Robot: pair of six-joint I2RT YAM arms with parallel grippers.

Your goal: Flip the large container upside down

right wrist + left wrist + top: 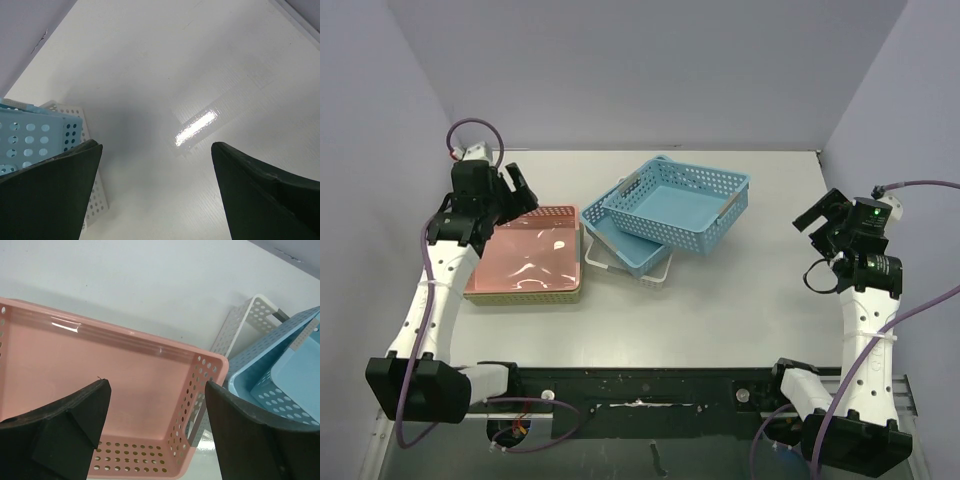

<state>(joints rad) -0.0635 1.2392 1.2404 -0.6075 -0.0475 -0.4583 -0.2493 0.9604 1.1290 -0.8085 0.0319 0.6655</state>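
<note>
the pink basket [552,213], likely the large container, sits on the table's left side, seemingly nested in a tan basket [520,296]. it is empty. it looks like light, thin, perforated plastic, stiff enough yet glossy and a bit slippery; the rim or a handle slot [191,432] seems the best hold. the left gripper [515,192] hovers over its far left corner, jaws wide. the right gripper [825,215] is wide too, holding nothing. two empty blue baskets [675,205] are stacked askew on a white basket [655,272] at centre.

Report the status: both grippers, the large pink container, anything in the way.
Left gripper open, over pink container. Right gripper open, holding nothing. Container is open side up. Stacked blue baskets close beside it, not blocking.
</note>
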